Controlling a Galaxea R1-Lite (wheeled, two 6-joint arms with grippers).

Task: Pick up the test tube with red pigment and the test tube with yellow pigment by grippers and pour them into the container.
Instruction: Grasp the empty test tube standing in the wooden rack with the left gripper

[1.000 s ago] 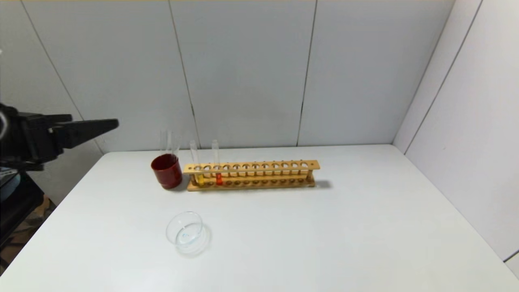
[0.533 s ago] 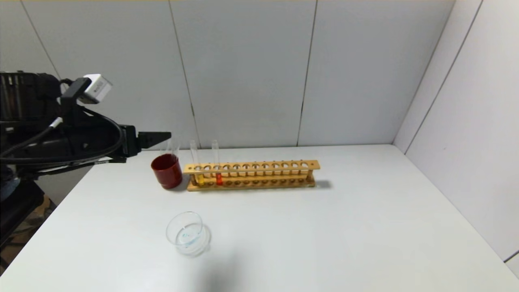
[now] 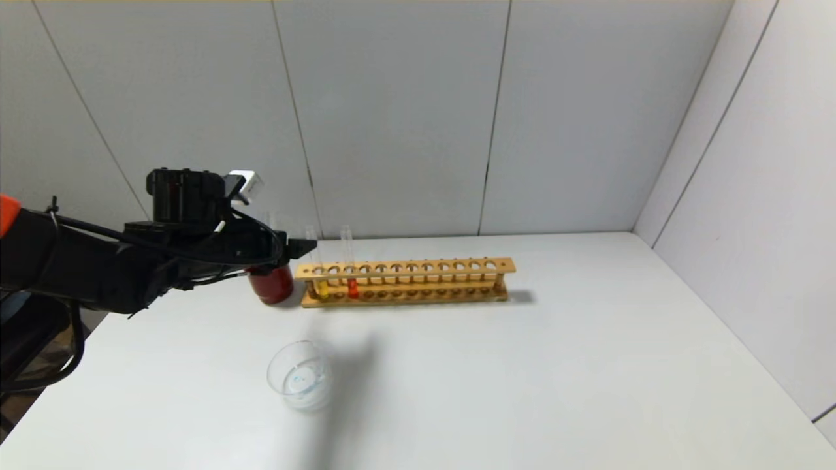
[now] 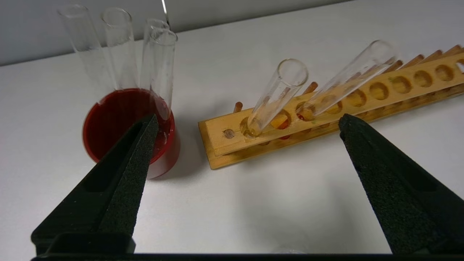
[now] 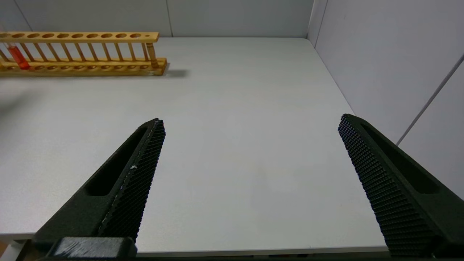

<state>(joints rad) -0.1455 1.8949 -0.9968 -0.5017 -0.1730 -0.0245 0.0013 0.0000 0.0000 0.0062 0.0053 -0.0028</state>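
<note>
We see 2 slender clear tubes in the wooden rack point(image 3: 405, 282) near the desk's point(image 3: 522, 378) far edge: the test tube with yellow pigment point(image 3: 319, 274) at its left end, the test tube with red pigment point(image 3: 351, 271) just beside it. The container point(image 3: 298, 375) sits near the front edge. The left gripper point(image 4: 246, 125) hovers before them, fingers wide, holding nothing; the right gripper point(image 5: 250, 123) likewise.

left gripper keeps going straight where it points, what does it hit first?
Probably the test tube with yellow pigment, nearest in the wooden rack. The open left gripper has it roughly centred between its fingers; the red cup sits off to one side. Depth is unclear.

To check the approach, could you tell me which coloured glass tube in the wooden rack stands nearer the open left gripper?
The yellow-tinted tube, in the rack's end hole beside the gripper.
</note>
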